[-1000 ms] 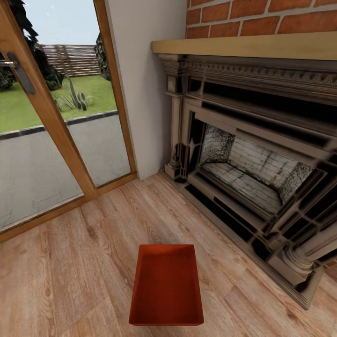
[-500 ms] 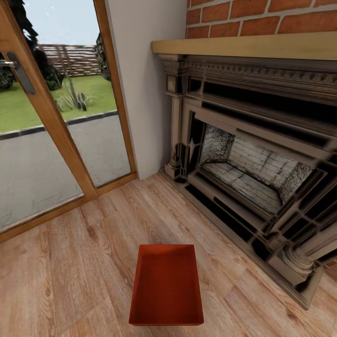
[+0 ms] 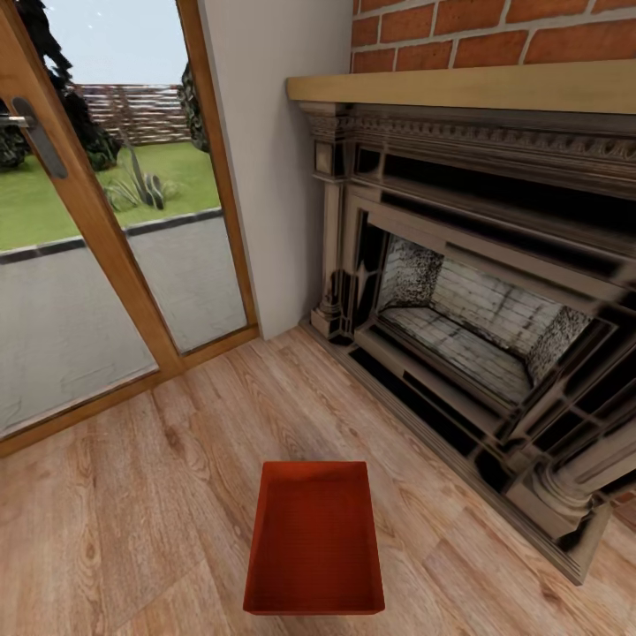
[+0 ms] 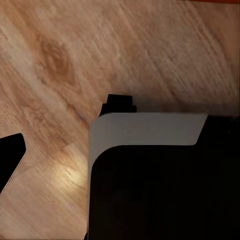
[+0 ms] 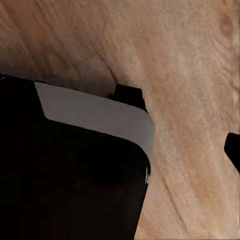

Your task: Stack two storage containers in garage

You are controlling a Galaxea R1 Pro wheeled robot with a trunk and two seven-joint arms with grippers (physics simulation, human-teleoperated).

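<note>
Nothing has moved since the earlier head views: floor, fireplace, door and bin sit exactly where they were, and the camera has not shifted either.

Light wood plank flooring [image 3: 132,495] of the living room covers the lower half of the head view. To the right stands the dark carved fireplace [image 3: 495,291], its pale wooden mantel under red brick [image 3: 495,31], its firebox lined with whitish bricks. At the left is the glass door [image 3: 97,247] in a wooden frame, with a dark handle, looking out on paving, grass and a fence. A beige strip of wall [image 3: 274,159] separates door and fireplace.

One storage container [image 3: 314,537], an orange-red topless bin with low straight walls, lies flat on the planks near the bottom centre of the head view, its long axis pointing away from the robot, just beside the fireplace hearth but not touching it, and apart from the door.

Each wrist view looks down at the wood floor past a black-and-white part of the robot's body [image 4: 150,175]; a dark sliver sits at each picture's edge, too little to tell whether either tool is open or closed.
</note>
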